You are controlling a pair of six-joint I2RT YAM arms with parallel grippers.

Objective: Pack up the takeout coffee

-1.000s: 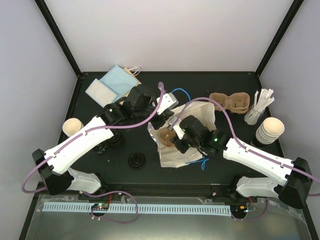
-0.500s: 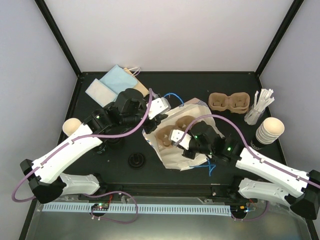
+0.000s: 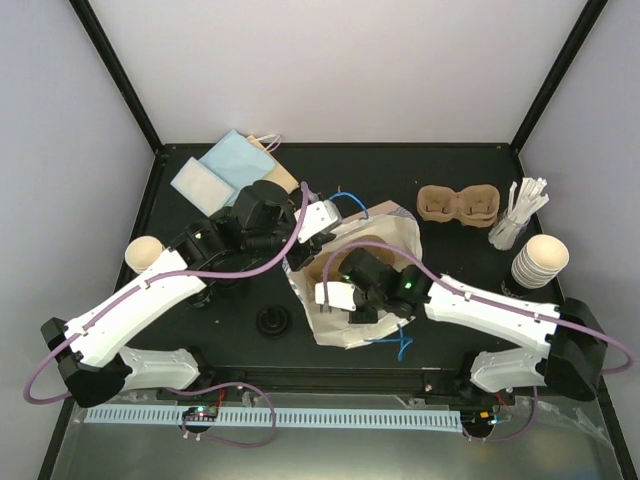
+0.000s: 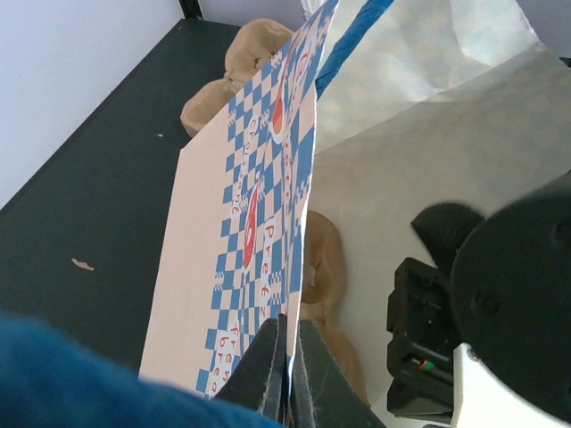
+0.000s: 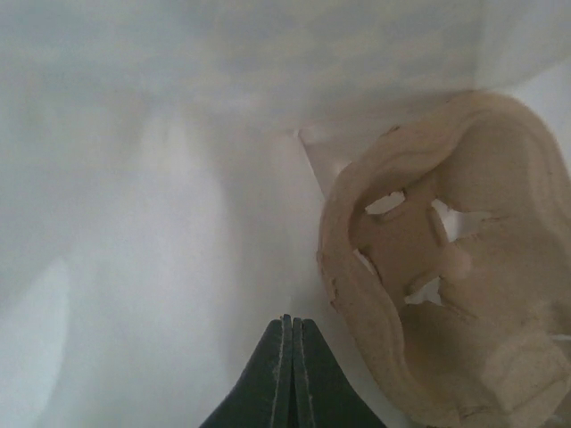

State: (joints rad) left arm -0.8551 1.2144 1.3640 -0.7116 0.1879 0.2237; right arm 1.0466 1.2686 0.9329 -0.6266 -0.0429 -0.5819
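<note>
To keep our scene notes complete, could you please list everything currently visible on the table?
paper bag: one, blue-checked outside, white inside, centre, lying open
tray in the bag: one, brown, inside the bag
spare tray: one, brown, back right
cup stack: one, cream, right edge
single cup: one, cream, left edge
lid: one clearly seen, black, front left of centre
stir sticks: a bunch, white, back right
flat papers: pale blue and white, back left
left gripper: shut on the bag's edge
right gripper: shut, inside the bag

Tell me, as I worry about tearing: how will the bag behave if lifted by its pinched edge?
Probably floppy: the bag is thin paper, its walls crumpled. Likely light, yet the tray inside could slide. The left gripper pinches one edge, so tearing seems possible.
</note>
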